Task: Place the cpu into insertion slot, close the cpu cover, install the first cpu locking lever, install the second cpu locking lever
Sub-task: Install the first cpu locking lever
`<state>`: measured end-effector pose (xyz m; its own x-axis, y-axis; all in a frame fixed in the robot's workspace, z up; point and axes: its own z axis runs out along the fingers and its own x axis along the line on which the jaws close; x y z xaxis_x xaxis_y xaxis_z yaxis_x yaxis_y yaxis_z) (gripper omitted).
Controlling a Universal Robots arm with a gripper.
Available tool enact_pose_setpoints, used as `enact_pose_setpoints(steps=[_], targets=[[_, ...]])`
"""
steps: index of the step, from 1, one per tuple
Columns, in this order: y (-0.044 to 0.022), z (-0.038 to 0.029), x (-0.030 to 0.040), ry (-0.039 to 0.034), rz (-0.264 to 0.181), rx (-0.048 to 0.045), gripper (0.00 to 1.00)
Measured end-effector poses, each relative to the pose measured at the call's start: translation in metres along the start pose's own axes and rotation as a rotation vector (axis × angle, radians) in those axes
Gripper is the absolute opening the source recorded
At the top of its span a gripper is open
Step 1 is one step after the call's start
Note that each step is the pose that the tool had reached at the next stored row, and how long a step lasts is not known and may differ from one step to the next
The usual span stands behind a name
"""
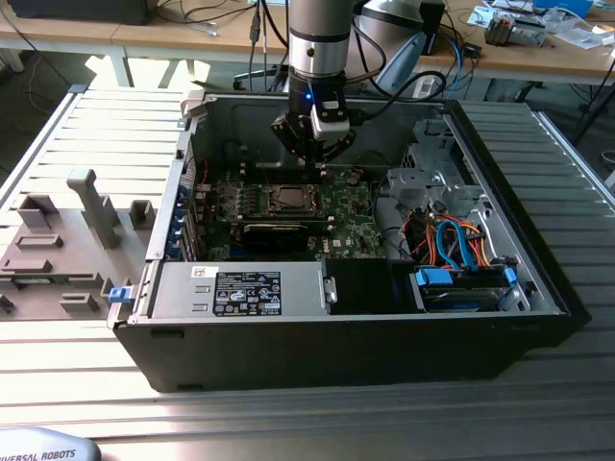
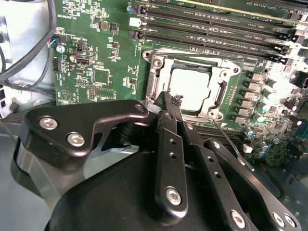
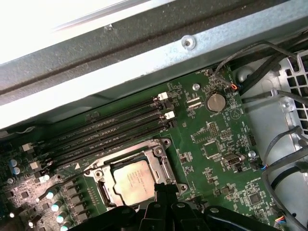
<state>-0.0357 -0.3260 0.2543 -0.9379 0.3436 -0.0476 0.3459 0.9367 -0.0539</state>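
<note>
The cpu [image 2: 190,89] [image 3: 131,180] [image 1: 286,199], a silver-grey square, lies in the insertion slot [image 2: 222,94] on the green board. The cpu cover [image 2: 155,72] [image 3: 161,161] lies flat around it as a silvery frame. My gripper [image 2: 169,100] [image 3: 163,188] [image 1: 314,165] is shut, its fingertips together at the socket's edge next to the cpu. Nothing is pinched between them. A thin wire locking lever [image 2: 233,144] [image 3: 67,177] sticks out from the socket's side, away from the frame.
Long black memory slots [image 2: 207,24] [image 3: 110,132] run beside the socket. A silver power supply [image 1: 240,288] sits at the case front, with cables and a blue drive bay [image 1: 461,274] at the exterior view's right. Grey fixtures [image 1: 67,240] stand outside the case.
</note>
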Motion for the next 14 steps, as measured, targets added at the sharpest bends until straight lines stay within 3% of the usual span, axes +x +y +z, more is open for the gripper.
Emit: enact_pose_setpoints(steps=[14], targets=[[0.0, 0.0, 0.0, -0.0013, -0.023, -0.001, 0.11]])
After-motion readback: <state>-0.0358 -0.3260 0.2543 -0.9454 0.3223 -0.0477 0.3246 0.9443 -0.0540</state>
